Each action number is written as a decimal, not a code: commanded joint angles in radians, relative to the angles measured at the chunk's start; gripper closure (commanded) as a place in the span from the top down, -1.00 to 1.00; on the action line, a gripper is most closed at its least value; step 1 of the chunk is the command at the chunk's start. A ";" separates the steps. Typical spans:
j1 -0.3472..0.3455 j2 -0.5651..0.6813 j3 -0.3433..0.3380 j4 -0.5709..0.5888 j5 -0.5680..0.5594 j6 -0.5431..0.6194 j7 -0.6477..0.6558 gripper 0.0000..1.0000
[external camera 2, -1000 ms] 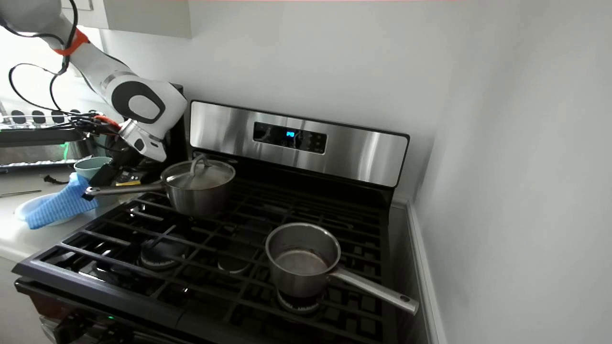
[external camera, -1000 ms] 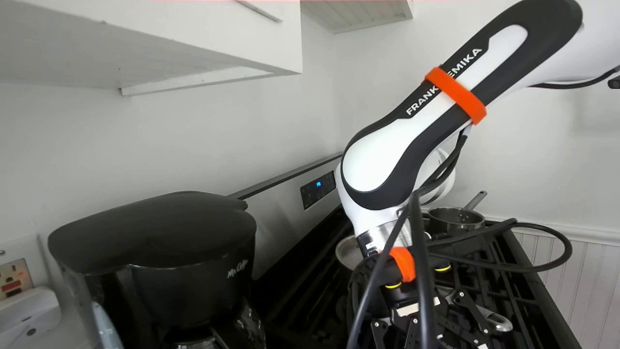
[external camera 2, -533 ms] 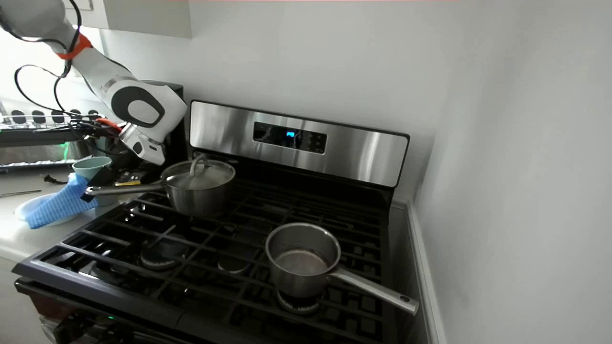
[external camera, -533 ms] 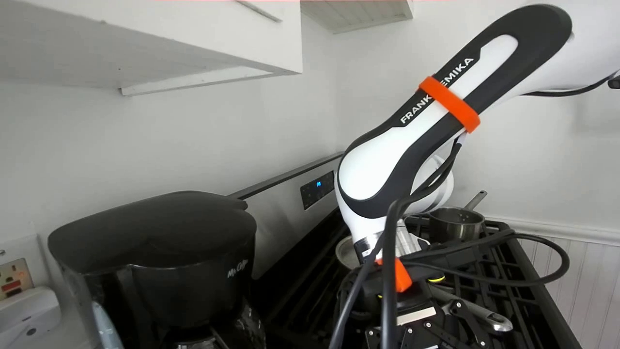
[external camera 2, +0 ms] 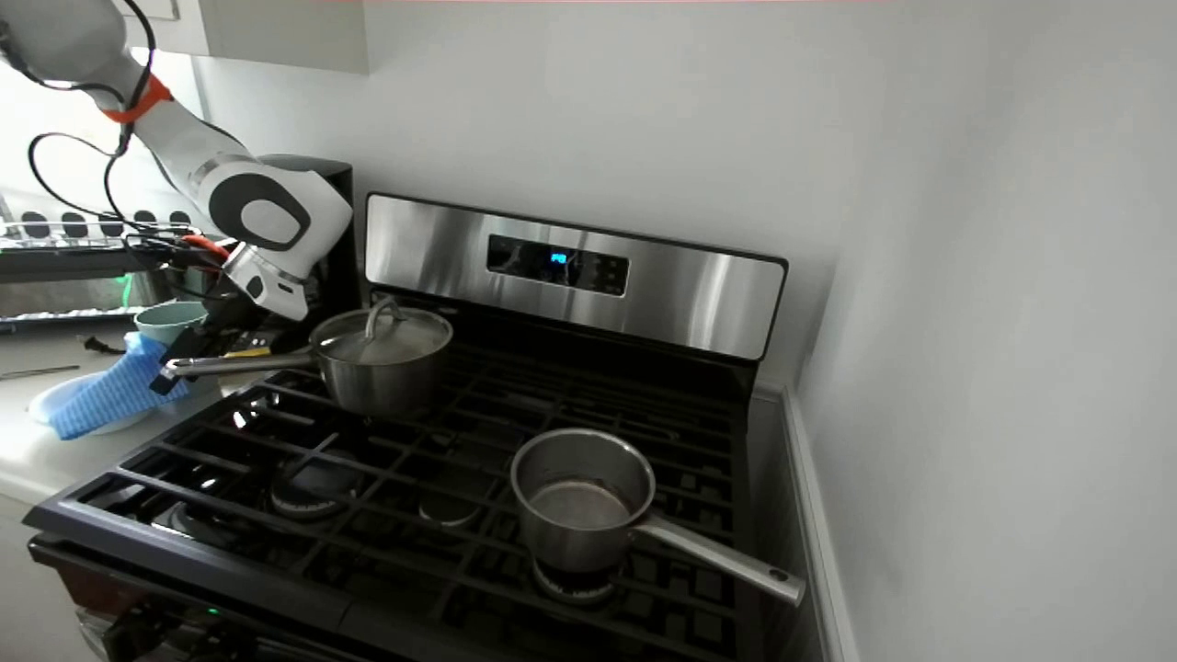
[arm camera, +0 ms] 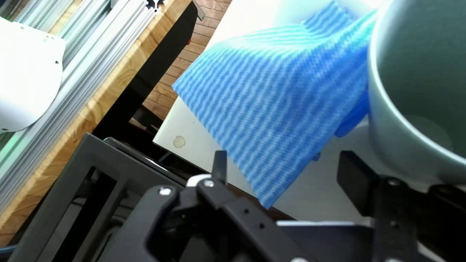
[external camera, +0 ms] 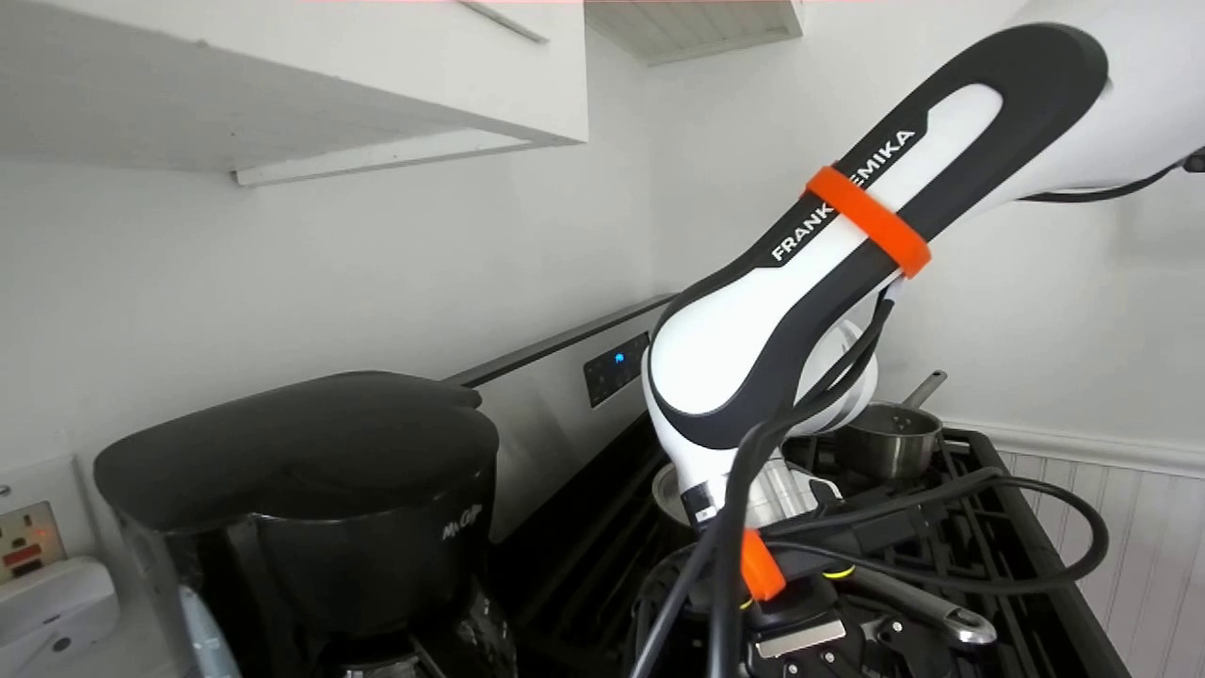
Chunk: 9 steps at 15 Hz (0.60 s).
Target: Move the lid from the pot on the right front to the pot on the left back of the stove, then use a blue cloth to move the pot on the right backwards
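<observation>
Cloth (arm camera: 269, 105) just ahead of pincer (arm camera: 284, 171)

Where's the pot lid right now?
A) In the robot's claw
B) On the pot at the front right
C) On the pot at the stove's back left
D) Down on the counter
C: in an exterior view the lid sits on the back-left pot, while the front-right pot stands uncovered.

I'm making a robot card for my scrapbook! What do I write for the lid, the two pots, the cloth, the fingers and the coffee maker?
Lid: on the left pot
Left pot: back of the stove, handle pointing left
Right pot: no lid
Cloth: blue, stripy, near a green bowl
Fingers: apart, not pinching the cloth
Coffee maker: black, beside the stove
</observation>
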<state>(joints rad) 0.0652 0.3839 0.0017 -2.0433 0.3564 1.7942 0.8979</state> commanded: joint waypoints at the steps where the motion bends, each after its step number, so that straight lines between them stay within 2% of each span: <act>1: 0.010 0.001 -0.008 0.010 0.002 -0.011 0.031 -0.06; 7: -0.001 -0.034 -0.013 0.010 -0.012 -0.041 0.006 -0.91; 9: -0.006 -0.048 -0.018 0.011 -0.014 -0.060 0.000 -1.00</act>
<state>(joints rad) 0.0632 0.3714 -0.0056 -2.0356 0.3534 1.7765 0.9036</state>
